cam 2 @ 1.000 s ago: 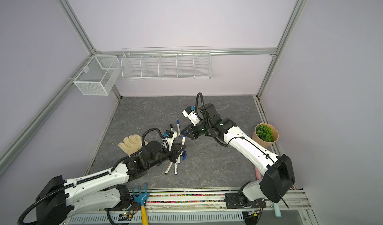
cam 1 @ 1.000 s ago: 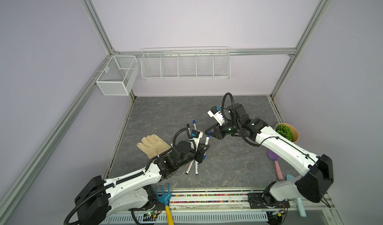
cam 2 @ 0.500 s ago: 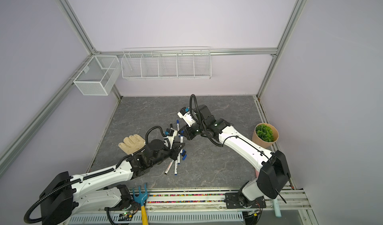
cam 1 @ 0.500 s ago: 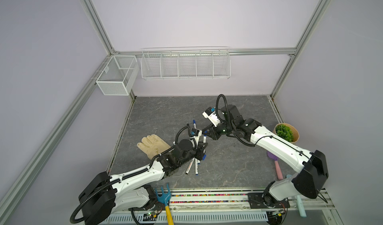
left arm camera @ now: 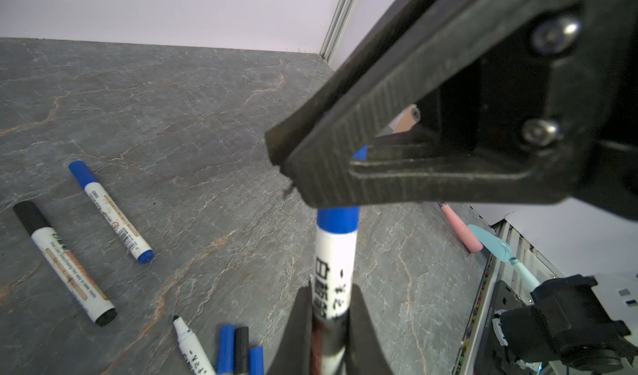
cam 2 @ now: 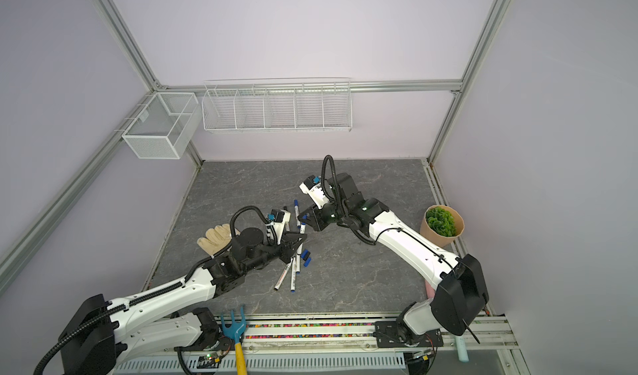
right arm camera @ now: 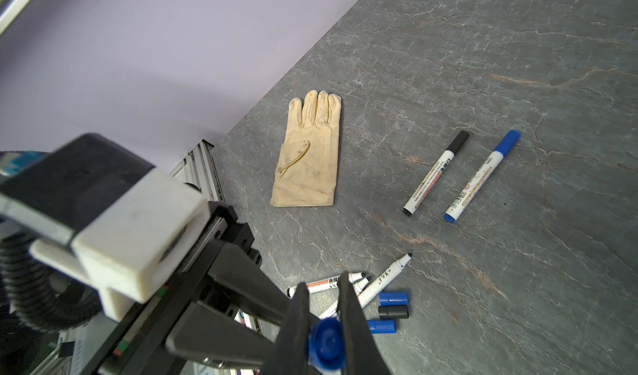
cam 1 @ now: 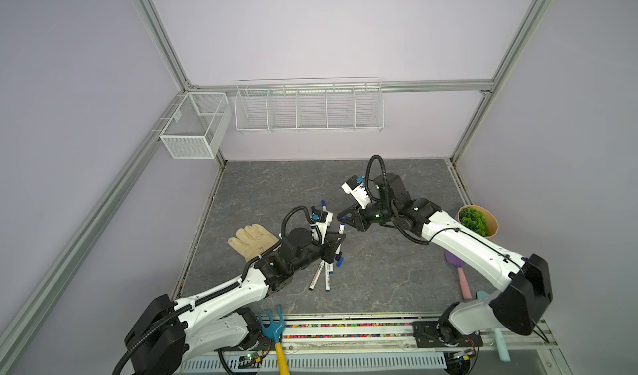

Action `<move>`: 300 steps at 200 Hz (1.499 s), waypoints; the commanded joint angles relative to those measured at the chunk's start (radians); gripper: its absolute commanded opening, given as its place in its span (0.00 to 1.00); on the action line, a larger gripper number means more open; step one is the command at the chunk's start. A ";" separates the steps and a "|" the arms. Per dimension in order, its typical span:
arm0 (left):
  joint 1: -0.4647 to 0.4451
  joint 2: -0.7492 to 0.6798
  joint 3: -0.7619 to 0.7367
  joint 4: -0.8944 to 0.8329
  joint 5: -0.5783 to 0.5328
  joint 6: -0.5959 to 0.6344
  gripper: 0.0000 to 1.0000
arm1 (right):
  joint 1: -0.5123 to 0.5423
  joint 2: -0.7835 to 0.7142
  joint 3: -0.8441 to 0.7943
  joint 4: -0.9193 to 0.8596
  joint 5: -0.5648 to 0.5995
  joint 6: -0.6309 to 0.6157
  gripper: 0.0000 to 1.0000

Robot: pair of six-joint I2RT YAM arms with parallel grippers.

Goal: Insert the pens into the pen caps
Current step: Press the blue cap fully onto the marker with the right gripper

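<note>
My left gripper [cam 1: 339,241] [left arm camera: 329,309] is shut on the white barrel of a pen [left arm camera: 336,263] [cam 2: 302,229] held above the table. A blue pen cap [left arm camera: 338,219] [right arm camera: 326,342] sits over the pen's far end. My right gripper [cam 1: 342,218] [right arm camera: 322,288] is shut on that cap. On the table lie a black-capped pen [right arm camera: 435,173], a blue-capped pen [right arm camera: 481,176] and uncapped pens [right arm camera: 379,280]. Beside the uncapped pens lie loose pen caps: blue [right arm camera: 393,298], black [right arm camera: 393,312], blue [right arm camera: 381,325].
A cream glove [cam 1: 252,240] lies left of the pens. A potted plant [cam 1: 478,221] and a purple-and-pink spatula [cam 1: 461,276] are at the right. A blue garden fork [cam 1: 272,328] sits on the front rail. Wire baskets [cam 1: 309,107] hang on the back wall.
My right gripper has kept the blue cap on the pen. My left gripper has lifted the pen slightly toward it. Both have stayed shut.
</note>
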 commanded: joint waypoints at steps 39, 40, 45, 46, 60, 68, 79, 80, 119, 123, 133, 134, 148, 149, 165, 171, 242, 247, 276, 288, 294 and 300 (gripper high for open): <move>0.088 -0.086 0.138 0.298 -0.216 -0.084 0.00 | -0.083 -0.008 -0.140 -0.388 -0.179 0.025 0.09; 0.088 -0.086 0.137 0.298 -0.216 -0.085 0.00 | -0.083 -0.009 -0.140 -0.387 -0.182 0.026 0.09; 0.088 -0.086 0.134 0.298 -0.223 -0.092 0.00 | -0.082 -0.011 -0.138 -0.383 -0.194 0.024 0.10; 0.088 -0.085 0.133 0.300 -0.224 -0.094 0.00 | -0.083 -0.012 -0.137 -0.383 -0.196 0.023 0.10; 0.088 -0.087 0.122 0.311 -0.254 -0.110 0.00 | -0.065 -0.005 -0.126 -0.402 -0.186 0.007 0.11; 0.088 -0.088 0.116 0.323 -0.272 -0.111 0.00 | -0.043 0.004 -0.115 -0.429 -0.153 -0.016 0.11; 0.088 -0.088 0.113 0.336 -0.295 -0.106 0.00 | -0.008 0.015 -0.104 -0.467 -0.096 -0.047 0.11; 0.088 -0.087 0.113 0.335 -0.297 -0.104 0.00 | -0.006 0.016 -0.103 -0.469 -0.092 -0.050 0.11; 0.088 -0.062 0.151 0.311 -0.338 -0.070 0.00 | 0.091 0.041 -0.088 -0.527 0.058 -0.102 0.11; 0.088 -0.058 0.155 0.308 -0.338 -0.068 0.00 | 0.093 0.037 -0.088 -0.526 0.063 -0.104 0.11; 0.088 -0.050 0.162 0.305 -0.334 -0.064 0.00 | 0.094 0.027 -0.088 -0.518 0.063 -0.102 0.11; 0.089 -0.049 0.162 0.305 -0.334 -0.065 0.00 | 0.094 0.024 -0.088 -0.517 0.063 -0.102 0.11; 0.089 -0.045 0.167 0.305 -0.323 -0.065 0.00 | 0.081 0.002 -0.091 -0.495 0.048 -0.086 0.10; 0.089 -0.044 0.167 0.305 -0.323 -0.065 0.00 | 0.078 0.002 -0.091 -0.493 0.043 -0.085 0.10; 0.088 -0.044 0.167 0.298 -0.320 -0.069 0.00 | 0.029 -0.014 -0.100 -0.463 -0.033 -0.056 0.10; 0.088 -0.045 0.165 0.298 -0.319 -0.069 0.00 | 0.010 -0.018 -0.104 -0.453 -0.065 -0.049 0.10; 0.091 -0.071 0.167 0.292 -0.344 -0.021 0.00 | 0.073 0.046 -0.096 -0.544 -0.019 -0.111 0.12; 0.091 -0.072 0.169 0.287 -0.344 -0.018 0.00 | 0.072 0.045 -0.097 -0.543 -0.028 -0.109 0.12; 0.091 -0.075 0.173 0.279 -0.343 -0.009 0.00 | 0.072 0.047 -0.089 -0.540 -0.059 -0.111 0.12; 0.090 -0.079 0.173 0.276 -0.343 -0.008 0.00 | 0.071 0.049 -0.088 -0.538 -0.066 -0.108 0.12; 0.090 -0.082 0.172 0.276 -0.344 -0.008 0.00 | 0.070 0.050 -0.088 -0.536 -0.072 -0.107 0.12; 0.091 -0.086 0.169 0.278 -0.347 -0.008 0.00 | 0.071 0.050 -0.088 -0.536 -0.075 -0.106 0.12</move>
